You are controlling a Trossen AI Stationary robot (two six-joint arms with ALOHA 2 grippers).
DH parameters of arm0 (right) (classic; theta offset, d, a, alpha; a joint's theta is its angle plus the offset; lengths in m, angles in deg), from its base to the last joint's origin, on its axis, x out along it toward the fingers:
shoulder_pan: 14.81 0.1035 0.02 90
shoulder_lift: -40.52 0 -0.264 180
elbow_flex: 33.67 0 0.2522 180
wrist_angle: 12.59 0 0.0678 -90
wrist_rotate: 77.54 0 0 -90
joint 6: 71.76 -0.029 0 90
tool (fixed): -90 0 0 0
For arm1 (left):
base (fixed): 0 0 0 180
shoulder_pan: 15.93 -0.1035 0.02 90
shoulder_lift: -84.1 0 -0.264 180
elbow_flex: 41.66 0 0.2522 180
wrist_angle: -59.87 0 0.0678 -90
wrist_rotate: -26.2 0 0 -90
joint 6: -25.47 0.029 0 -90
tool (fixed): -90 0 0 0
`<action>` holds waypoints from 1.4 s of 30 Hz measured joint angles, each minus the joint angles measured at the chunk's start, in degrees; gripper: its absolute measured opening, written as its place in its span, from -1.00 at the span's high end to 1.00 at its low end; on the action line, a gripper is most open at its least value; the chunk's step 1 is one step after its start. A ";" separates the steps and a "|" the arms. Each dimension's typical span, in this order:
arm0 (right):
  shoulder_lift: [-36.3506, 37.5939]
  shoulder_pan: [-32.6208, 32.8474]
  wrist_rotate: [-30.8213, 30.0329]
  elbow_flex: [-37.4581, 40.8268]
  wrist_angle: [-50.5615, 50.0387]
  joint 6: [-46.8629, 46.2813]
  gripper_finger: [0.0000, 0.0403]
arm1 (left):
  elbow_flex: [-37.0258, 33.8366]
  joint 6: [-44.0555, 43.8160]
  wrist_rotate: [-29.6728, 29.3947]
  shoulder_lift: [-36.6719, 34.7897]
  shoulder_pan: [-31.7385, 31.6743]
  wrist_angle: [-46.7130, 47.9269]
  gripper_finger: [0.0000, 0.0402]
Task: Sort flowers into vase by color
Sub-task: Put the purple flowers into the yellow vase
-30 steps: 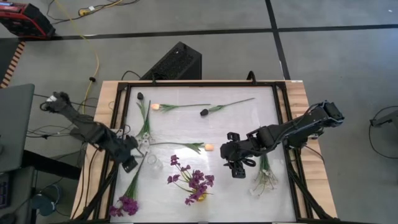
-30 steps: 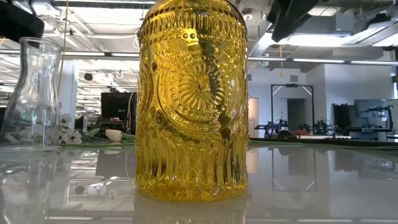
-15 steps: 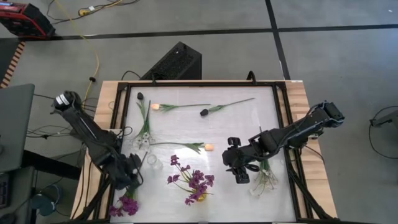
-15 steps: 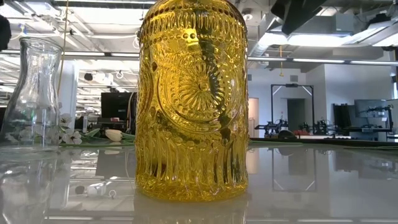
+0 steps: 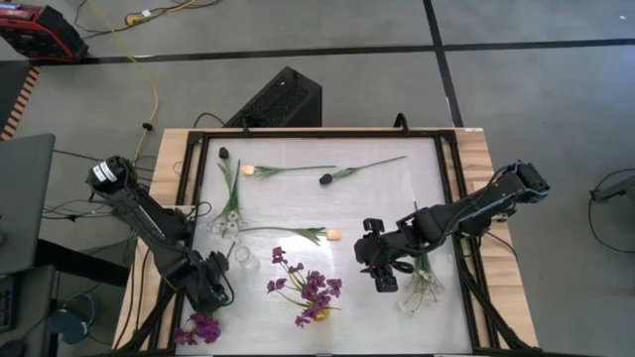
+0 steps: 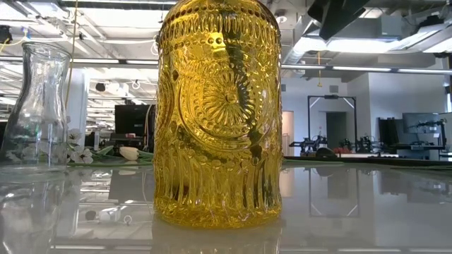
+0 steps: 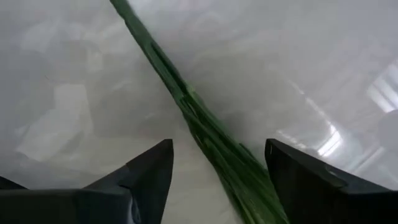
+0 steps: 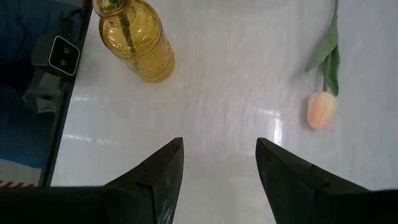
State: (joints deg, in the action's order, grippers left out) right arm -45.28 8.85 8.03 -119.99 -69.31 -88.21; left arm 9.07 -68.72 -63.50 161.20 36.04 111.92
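Down toward the front-left corner, the left gripper [image 5: 211, 288] has moved, fingers spread astride a purple flower's stem [image 7: 205, 124]. Right gripper [image 5: 382, 268] waits mid-bench, fingers spread, holding nothing.

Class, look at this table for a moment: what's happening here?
Two robot arms are sorting artificial flowers. The left claw, open, straddles the green stem of a purple flower lying at the table's near-left corner. The right claw is open and empty. The yellow vase already holds purple flowers.

Embossed amber glass vase [image 6: 217, 113], glossy white tabletop [image 6: 353, 204], clr glass vase [image 6: 37, 102]
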 joint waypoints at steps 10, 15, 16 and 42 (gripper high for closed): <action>0.00 0.00 -0.02 0.00 -0.02 0.42 -0.12 | 0.37 -2.36 2.15 5.01 -0.16 2.02 0.16; 0.00 -0.04 -0.04 0.00 -0.04 1.43 -0.12 | -0.13 -4.27 1.23 0.40 -0.22 7.26 0.80; 0.00 -0.04 -0.04 0.00 -0.04 1.53 -0.12 | -0.13 -4.76 0.22 -1.27 -0.22 8.88 0.89; 0.00 -4.73 -2.03 0.00 -0.02 22.15 -0.12 | 11.19 8.64 -38.34 -46.83 -8.84 30.24 0.99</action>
State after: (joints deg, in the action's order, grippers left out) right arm -45.29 4.11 6.01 -119.99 -69.33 -66.06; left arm 20.27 -60.08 -101.84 114.37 27.20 142.17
